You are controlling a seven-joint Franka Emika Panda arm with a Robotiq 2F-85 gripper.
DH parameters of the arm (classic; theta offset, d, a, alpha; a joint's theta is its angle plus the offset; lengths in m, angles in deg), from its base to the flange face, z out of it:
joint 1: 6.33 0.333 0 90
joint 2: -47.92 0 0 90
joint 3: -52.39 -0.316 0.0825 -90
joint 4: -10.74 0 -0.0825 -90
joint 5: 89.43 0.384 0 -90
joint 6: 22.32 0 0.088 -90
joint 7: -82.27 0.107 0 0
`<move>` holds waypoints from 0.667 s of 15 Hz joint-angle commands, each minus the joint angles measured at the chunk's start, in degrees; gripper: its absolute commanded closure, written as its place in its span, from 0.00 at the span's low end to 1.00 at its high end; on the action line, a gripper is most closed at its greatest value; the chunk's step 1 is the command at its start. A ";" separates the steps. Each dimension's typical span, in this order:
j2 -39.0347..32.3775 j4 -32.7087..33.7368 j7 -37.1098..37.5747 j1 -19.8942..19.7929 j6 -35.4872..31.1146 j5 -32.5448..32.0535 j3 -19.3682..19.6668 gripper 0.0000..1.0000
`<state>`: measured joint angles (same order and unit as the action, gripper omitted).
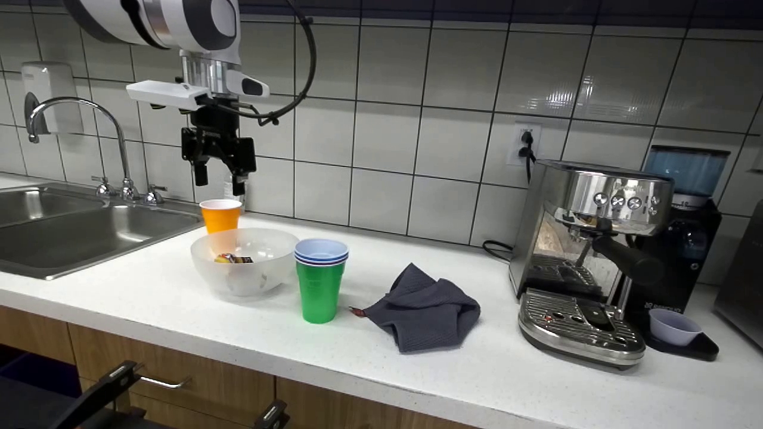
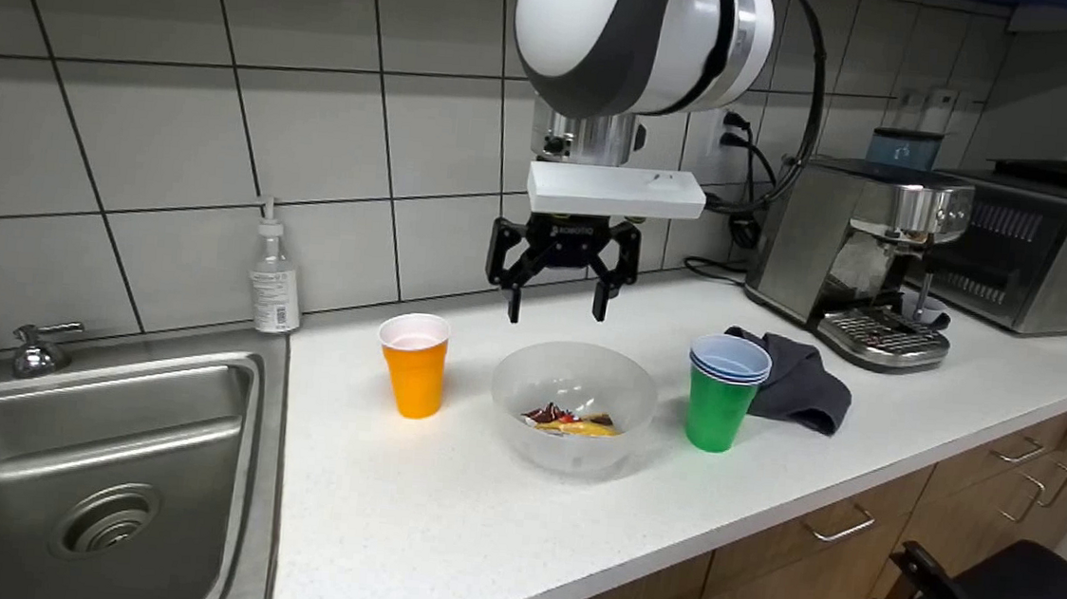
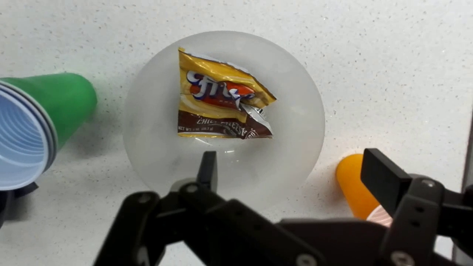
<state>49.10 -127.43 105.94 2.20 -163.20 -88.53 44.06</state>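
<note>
Black two-fingered end effector (image 2: 556, 309): fingers wide apart and pointing down, nothing between them; it hangs in the air, touching nothing.
Translucent frosted bowl (image 3: 295, 111): nearest thing below the fingers, mouth up on the white speckled table (image 2: 364, 515); its sloping wall probably keeps its contents gathered.
Yellow-and-brown foil snack packet (image 3: 214, 96): inside the bowl, printed face up, one side crumpled.
Orange plastic cup (image 2: 418, 376): upright near the bowl, on the side toward the steel sink (image 2: 265, 469), apart from the other cups.
Green plastic cup stack (image 2: 715, 414): upright on the bowl's opposite side; paler blue cups sit nested in the green one, likely to save room.
Dark grey textured cloth (image 1: 435, 310): just beside the stack, bunched rather than folded, perhaps kept handy for wiping.
Clear pump bottle (image 2: 274, 293): against the tiled wall by the sink, presumably for washing.
Silver metal espresso machine (image 1: 596, 196): farther along, near a white wall outlet (image 1: 514, 146), presumably for power.
</note>
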 commanded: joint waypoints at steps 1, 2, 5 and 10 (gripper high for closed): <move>-2.49 3.05 9.10 0.65 -0.75 -4.24 -1.08 0.00; -3.08 3.62 10.70 0.91 -0.75 -4.86 -1.03 0.00; -5.28 5.70 14.33 1.37 -0.64 -6.61 -0.61 0.00; -9.57 10.07 17.68 2.18 -0.29 -8.50 0.20 0.00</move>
<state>42.67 -121.16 120.26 3.34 -163.91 -94.93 43.47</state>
